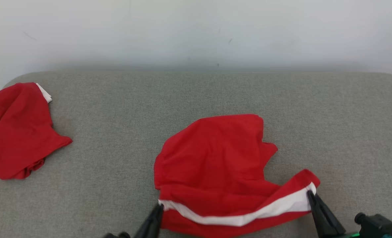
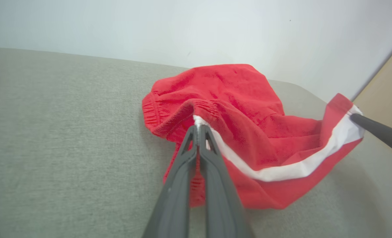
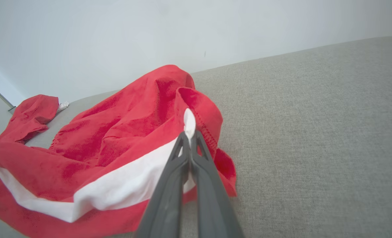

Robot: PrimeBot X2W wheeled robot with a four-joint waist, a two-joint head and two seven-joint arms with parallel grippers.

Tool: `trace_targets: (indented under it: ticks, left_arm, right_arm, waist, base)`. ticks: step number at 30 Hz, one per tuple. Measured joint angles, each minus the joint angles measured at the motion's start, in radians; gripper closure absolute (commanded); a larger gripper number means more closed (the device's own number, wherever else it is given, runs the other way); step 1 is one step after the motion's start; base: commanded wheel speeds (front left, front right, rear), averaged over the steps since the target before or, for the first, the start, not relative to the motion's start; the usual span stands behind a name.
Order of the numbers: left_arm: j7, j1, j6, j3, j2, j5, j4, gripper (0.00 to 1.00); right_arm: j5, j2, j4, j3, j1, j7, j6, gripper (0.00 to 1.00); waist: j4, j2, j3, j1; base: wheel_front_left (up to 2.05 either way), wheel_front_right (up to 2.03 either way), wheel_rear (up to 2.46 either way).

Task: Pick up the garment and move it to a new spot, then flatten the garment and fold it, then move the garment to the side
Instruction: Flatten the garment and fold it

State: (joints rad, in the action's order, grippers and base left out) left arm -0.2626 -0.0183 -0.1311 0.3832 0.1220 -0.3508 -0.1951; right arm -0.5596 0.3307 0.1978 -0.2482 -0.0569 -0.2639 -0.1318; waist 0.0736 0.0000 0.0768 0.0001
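The garment [image 1: 215,155] is red with a white band along one edge and lies crumpled on the grey cushion near its front middle. My left gripper [image 1: 160,206] is shut on the left end of that white band; in the left wrist view the garment [image 2: 235,109] bunches at the left gripper [image 2: 198,127]. My right gripper [image 1: 309,193] is shut on the band's right end, which is raised a little off the cushion. In the right wrist view the garment [image 3: 123,132] spreads left from the right gripper [image 3: 189,134], with a white tip of cloth pinched between the fingers.
A second red garment [image 1: 17,132] with a bit of white lies bunched at the far left of the grey cushion [image 1: 331,115]. A pale wall [image 1: 196,29] rises right behind the cushion. Bare cushion stretches to the right and at the back.
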Motion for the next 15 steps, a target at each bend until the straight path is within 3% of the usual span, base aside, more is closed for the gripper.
trace_targets:
  ticks: [8,13,15]
  left_arm:
    - [0.0,0.151,0.0,-0.039,0.07,-0.017,0.081,1.0]
    - [0.0,0.34,-0.001,0.084,0.167,-0.041,0.005,1.0]
    - [0.0,0.458,-0.001,0.115,0.198,-0.101,-0.046,1.0]
  right_arm:
    - [-0.023,0.034,-0.023,-0.026,0.165,0.026,0.0,1.0]
    - [-0.031,0.015,0.085,-0.1,0.366,0.038,0.0,1.0]
    - [-0.03,0.01,0.153,-0.137,0.484,0.044,0.0,1.0]
  waist:
    - [-0.017,0.0,0.019,0.0]
    - [-0.038,0.0001,0.047,0.0001]
    - [-0.048,0.0001,0.058,0.0001]
  base:
    - [0.0,0.0,0.0]
    - [0.0,0.0,0.0]
    - [0.0,0.0,0.0]
